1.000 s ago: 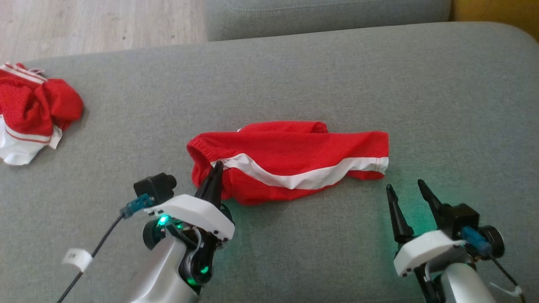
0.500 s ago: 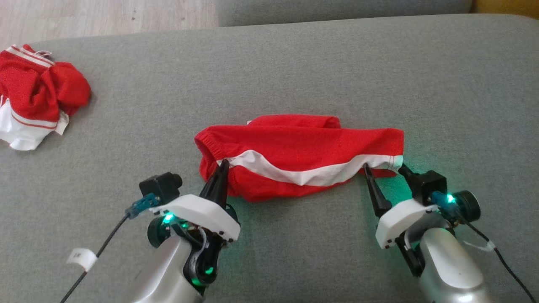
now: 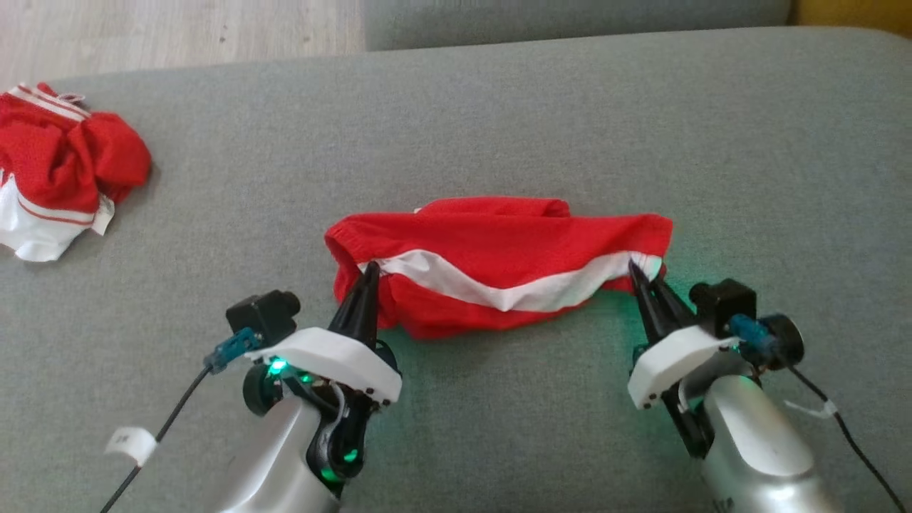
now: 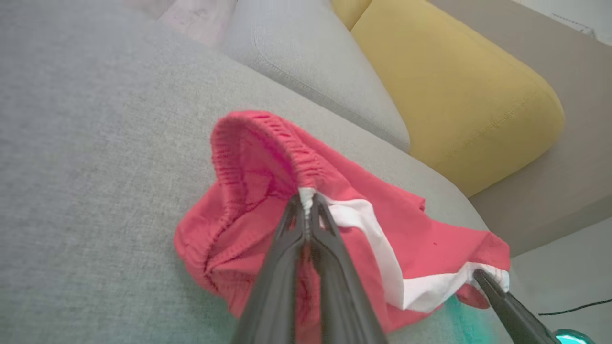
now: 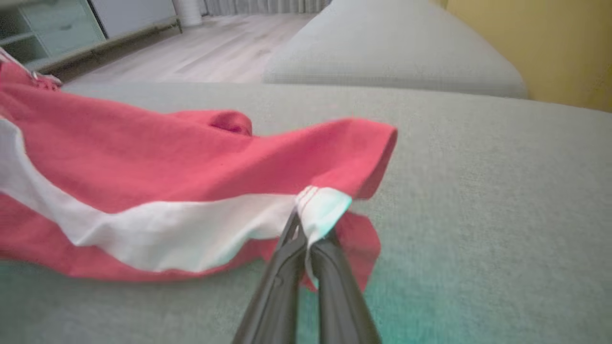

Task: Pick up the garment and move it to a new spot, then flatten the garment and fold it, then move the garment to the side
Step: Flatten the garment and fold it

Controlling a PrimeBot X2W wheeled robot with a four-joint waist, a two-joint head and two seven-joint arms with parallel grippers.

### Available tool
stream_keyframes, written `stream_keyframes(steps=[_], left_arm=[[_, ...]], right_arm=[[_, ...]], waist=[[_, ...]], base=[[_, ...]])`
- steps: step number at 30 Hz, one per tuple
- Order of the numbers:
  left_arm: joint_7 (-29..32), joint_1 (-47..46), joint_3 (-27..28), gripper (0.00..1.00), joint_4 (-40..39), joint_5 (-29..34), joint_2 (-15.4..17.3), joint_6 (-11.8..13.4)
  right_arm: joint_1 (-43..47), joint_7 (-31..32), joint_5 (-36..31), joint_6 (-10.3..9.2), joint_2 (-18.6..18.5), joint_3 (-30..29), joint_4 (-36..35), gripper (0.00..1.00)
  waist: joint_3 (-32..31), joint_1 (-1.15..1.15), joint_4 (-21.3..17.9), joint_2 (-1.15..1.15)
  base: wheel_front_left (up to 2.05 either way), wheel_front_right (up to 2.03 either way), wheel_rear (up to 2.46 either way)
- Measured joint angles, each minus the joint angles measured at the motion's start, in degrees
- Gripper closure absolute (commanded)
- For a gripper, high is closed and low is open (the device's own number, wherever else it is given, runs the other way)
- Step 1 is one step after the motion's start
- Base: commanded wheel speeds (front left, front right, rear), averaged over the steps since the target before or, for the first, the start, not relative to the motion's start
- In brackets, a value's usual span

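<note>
Right gripper [image 3: 635, 266] on rumpled red garment [image 3: 499, 242]

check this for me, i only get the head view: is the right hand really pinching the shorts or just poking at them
Observer: Pinching. In the right wrist view, the right hand is shut on the white hem corner of the red shorts, with cloth squeezed between the fingers.
Operator: and the left one, it just looks like a spike on the fabric
Observer: In the left wrist view, the left hand is shut on the white stripe's end, right below the elastic waistband.
</note>
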Motion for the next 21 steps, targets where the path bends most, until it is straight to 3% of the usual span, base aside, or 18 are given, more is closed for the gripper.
stream_keyframes(steps=[5,8,14,21], left_arm=[[-2.13,0.04,0.09,1.0,-1.97,1.05,1.26,-0.05],[-4.07,0.2,0.51,1.0,-5.25,1.87,3.36,-0.55],[-4.8,2.52,1.97,1.0,-13.6,2.59,7.32,-0.48],[-0.81,4.28,4.09,1.0,-28.74,4.26,13.61,2.44]], right_arm=[[0.04,-0.18,4.56,0.0,0.0,1.27,-5.24,1.0],[0.36,-0.13,8.2,0.0,-0.73,2.29,-12.05,1.0],[5.26,5.36,13.15,0.0,-4.5,2.04,-26.74,1.0],[11.42,13.95,15.37,0.0,-6.76,-0.35,-46.37,1.0]], waist=[[-1.75,0.0,-0.29,0.0],[-3.92,-0.01,-0.44,0.0],[-8.24,-0.01,-0.58,0.0],[-11.63,-0.02,-0.94,0.0]], base=[[0.0,0.0,0.0],[0.0,0.0,0.0],[0.0,0.0,0.0],[0.0,0.0,0.0]])
